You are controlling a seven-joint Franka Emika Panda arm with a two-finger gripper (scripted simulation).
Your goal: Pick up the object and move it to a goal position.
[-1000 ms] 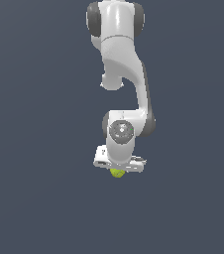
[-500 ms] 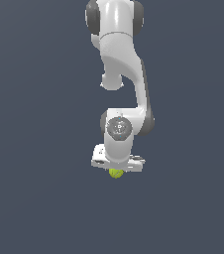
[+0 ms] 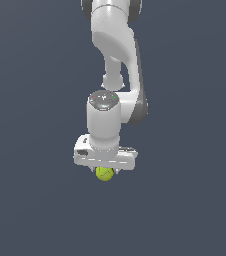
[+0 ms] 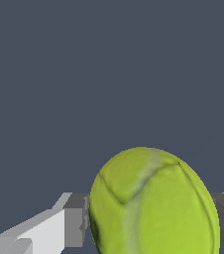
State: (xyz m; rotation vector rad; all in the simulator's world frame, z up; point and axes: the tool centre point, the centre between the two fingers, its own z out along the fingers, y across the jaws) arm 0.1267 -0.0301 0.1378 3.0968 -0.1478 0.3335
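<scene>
The object, a small yellow-green tennis ball (image 3: pixel 104 173), shows just under the white hand of the arm in the exterior view. My gripper (image 3: pixel 104 171) is shut on it, and the hand's body hides the fingers there. In the wrist view the ball (image 4: pixel 153 203) fills the space between the two grey fingers (image 4: pixel 74 225), with pale curved seams across its face. The gripper (image 4: pixel 151 223) presses it from both sides.
The white arm (image 3: pixel 116 75) reaches down from the top of the exterior view. Around it lies only a plain dark grey-blue ground (image 3: pixel 30 150).
The arm and the ball have shifted a little to the left in the exterior view. The grip on the ball is unchanged.
</scene>
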